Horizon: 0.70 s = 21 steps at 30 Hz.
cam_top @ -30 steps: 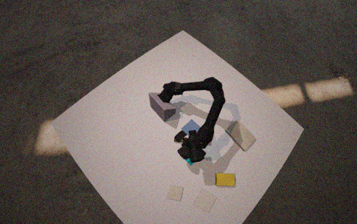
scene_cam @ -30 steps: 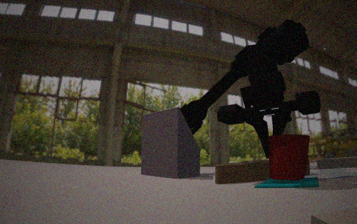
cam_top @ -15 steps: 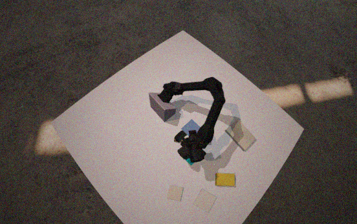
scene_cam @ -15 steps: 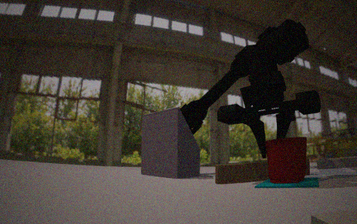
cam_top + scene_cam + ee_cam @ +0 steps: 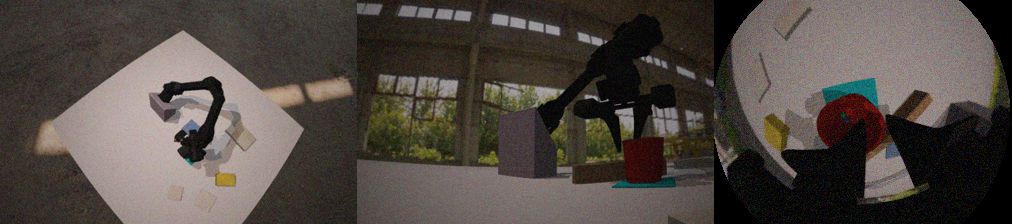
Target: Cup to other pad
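The red cup (image 5: 643,162) (image 5: 831,117) stands upright on the teal pad (image 5: 189,161) (image 5: 669,183) (image 5: 864,88). Green and blue marbles (image 5: 845,117) show inside it in the wrist view. My gripper (image 5: 627,145) (image 5: 875,120) is open at the cup's rim. One fingertip is outside the wall, with a gap to it in the exterior view; the other reaches over or into the cup, its tip hidden there. The blue pad (image 5: 191,125) (image 5: 892,151) lies bare beside the arm. In the top view the gripper hides the cup.
A brown bar (image 5: 596,172) (image 5: 910,109) lies close to the teal pad. A tall purple block (image 5: 158,105) (image 5: 519,145) stands by the arm's base. A yellow block (image 5: 225,179) (image 5: 776,133), two small pale tiles (image 5: 175,192) (image 5: 205,200) and a larger pale block (image 5: 247,140) lie around.
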Tool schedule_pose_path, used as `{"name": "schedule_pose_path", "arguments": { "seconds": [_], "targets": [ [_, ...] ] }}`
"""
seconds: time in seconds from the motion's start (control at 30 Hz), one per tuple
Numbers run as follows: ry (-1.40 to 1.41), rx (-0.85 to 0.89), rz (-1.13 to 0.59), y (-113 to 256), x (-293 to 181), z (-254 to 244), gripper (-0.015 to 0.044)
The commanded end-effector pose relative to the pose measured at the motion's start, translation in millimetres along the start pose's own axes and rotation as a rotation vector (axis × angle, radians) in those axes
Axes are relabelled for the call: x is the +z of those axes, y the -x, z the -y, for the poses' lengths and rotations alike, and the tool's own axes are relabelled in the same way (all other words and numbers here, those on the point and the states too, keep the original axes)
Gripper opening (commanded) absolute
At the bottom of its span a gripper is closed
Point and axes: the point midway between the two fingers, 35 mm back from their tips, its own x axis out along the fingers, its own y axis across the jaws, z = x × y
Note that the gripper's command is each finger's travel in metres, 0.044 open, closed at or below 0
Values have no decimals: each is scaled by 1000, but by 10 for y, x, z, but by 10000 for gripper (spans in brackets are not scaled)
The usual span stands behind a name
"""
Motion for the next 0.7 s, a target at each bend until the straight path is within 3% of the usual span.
{"name": "schedule_pose_path", "arguments": {
  "seconds": [0.0,0.67],
  "targets": [
    [6,5,7,88,6,-18,128],
    [2,5,4,393,3,29,128]
  ]
}}
